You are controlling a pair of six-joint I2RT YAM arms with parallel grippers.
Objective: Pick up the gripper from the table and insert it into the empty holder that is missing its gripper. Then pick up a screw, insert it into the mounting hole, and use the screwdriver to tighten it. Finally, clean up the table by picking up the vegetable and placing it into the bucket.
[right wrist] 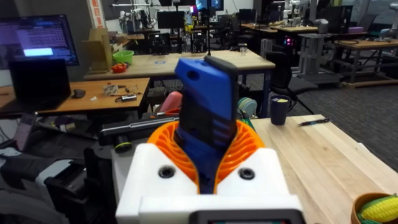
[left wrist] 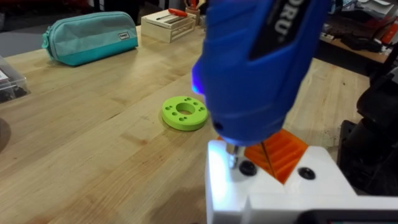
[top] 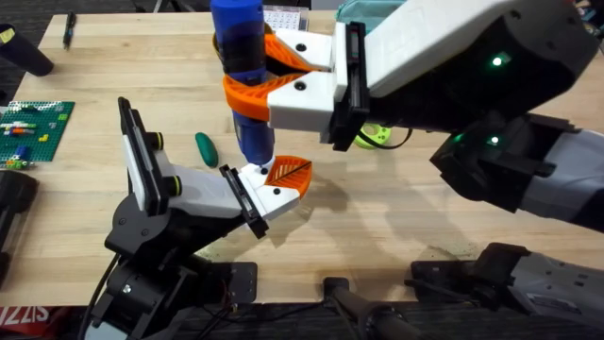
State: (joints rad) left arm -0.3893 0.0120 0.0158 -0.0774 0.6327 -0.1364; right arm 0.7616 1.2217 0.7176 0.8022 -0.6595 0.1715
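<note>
Beside the holder, on its left in the overhead view, the vegetable lies flat on the wooden table, a glossy dark-green oblong with rounded ends, near the block but not touching it. The holder is a white plastic block with a black end plate, carried on the small black-and-white left arm. The fingers of the left gripper can be made out, and they are pressed together. Seated on the holder's right edge is the gripper, a small orange triangular pair of fingers with a ribbed lattice face. Directly above the holder stands the screwdriver, a thick bright-blue cylinder with a darker band, upright, its short metal tip down on the white block beside a black screw head. The right gripper has its ribbed orange jaws pinching the blue handle from both sides. Right of the holder, a lime-green disc lies on the table.
</note>
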